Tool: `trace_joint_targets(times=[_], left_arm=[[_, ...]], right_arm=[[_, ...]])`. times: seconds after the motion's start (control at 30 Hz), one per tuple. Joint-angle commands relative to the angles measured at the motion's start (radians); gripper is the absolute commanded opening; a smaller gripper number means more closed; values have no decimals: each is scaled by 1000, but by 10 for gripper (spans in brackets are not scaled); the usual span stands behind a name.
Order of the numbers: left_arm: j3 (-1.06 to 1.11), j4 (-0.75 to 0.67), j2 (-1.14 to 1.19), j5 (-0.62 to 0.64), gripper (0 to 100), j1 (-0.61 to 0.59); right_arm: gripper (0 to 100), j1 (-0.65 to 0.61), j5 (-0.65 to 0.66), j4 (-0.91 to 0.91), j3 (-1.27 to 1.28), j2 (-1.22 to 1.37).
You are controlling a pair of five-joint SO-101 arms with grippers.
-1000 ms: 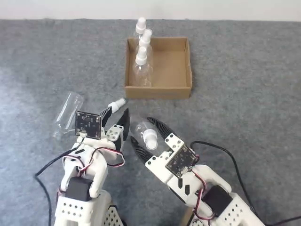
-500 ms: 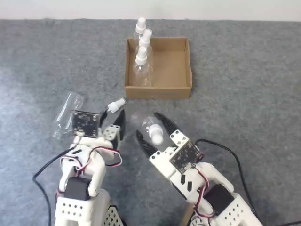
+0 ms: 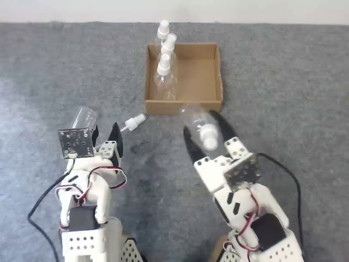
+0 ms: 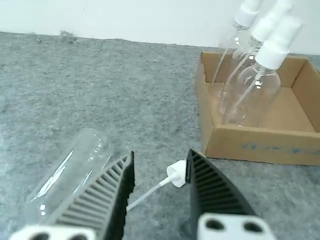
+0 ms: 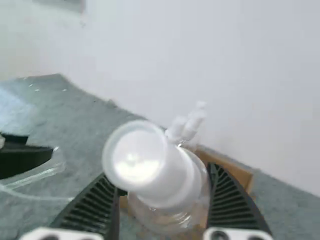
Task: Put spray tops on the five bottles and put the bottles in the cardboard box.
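My right tool (image 3: 199, 124) pinches a capped clear plastic bottle (image 3: 204, 132); next, I reckon, lift it into the brown cardboard box (image 3: 163, 106).

1. The cardboard box (image 4: 260, 146) has a faint line of blue print along the outer face of its near wall, seen in the left wrist view; the letters are too blurred to read
2. In the high view, the left circuit board (image 3: 75, 143) on the left arm's wrist and the right circuit board (image 3: 240, 172) on the right arm's wrist show tiny pale specks, too small to tell as letters or numbers
3. No text, number or sign can be read
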Motion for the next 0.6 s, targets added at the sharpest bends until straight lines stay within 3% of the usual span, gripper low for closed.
trace_joint_targets(times=[0.0,0.33,0.57], left_arm=[[-48,3,-12,-3,160,-2],[-48,3,-12,-5,160,-2],[-48,2,-12,-5,160,-2]], right_arm=[[114,39,26,1,-123,-5],[114,47,71,-8,-393,384],[114,113,68,-156,-525,716]])
